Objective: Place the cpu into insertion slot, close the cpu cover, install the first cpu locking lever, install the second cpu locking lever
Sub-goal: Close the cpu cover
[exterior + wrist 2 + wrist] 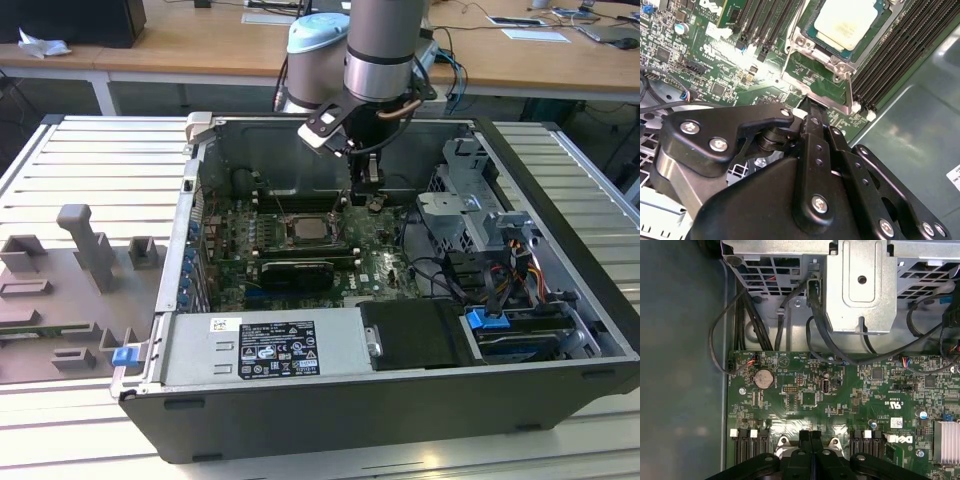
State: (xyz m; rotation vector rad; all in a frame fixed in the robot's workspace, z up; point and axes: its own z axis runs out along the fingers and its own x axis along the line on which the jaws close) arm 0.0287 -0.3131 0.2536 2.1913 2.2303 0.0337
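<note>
Arm [380,50] reaches straight down into the computer case [300,420] — tool [809,108] closed, tip at the cpu cover [830,99] — one cpu [845,22] seated.

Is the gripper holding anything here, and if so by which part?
Nothing is visibly held. The gripper is shut, its fingers pressed together, with the tip at the edge of the metal frame beside the chip, which sits in its socket.

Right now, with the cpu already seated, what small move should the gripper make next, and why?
Probably a short push toward the socket against the raised cpu cover, to begin closing it. In the second wrist view the cpu lies in the insertion slot with that cover still open beside it, and the shut gripper sits right at the cover's edge.
</note>
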